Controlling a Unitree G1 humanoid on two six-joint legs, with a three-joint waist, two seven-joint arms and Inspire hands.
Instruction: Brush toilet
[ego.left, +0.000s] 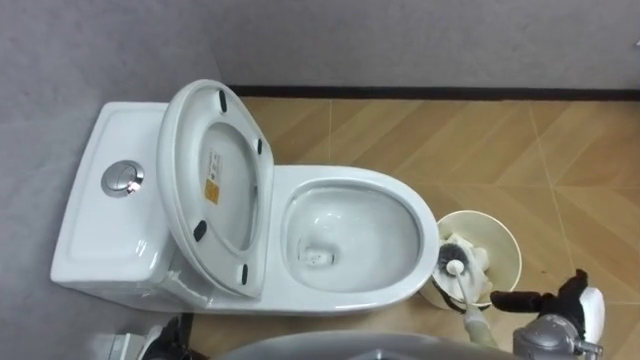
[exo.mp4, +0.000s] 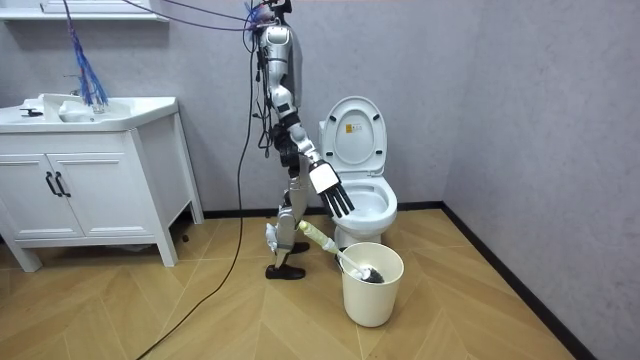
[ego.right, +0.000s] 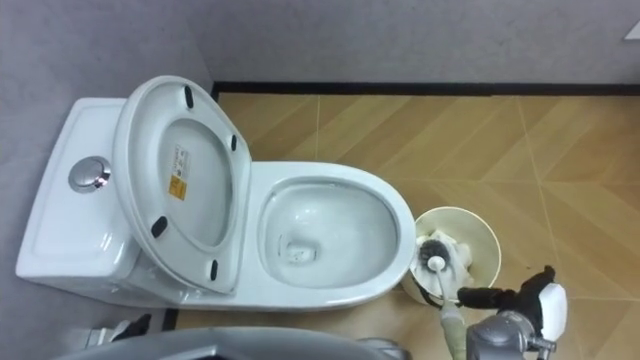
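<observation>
Lower right of the eye views: the right hand (ego.left: 545, 300) shows with its fingers fairly straight, reaching toward frame left and holding nothing. It is just beside the free end of the toilet brush (ego.left: 462, 285); we cannot tell whether they touch. In the room view the same hand hangs open above the handle. What we take for the left hand (ego.left: 150, 342) sits at the lower left edge, state unreadable.

The brush stands in a cream bucket (ego.left: 503, 228) just right of the toilet (ego.left: 345, 178), whose seat (ego.left: 215, 180) is raised. The bristle head is down in the bucket and the handle leans out over the rim. Its long axis runs nearly top to bottom of the frame, the handle end tipped toward lower right.

We judge the step to be the grasp. Wrap the handle near its free end and draw it out along its own slant so the head clears the rim. Then carry it left to the bowl.
</observation>
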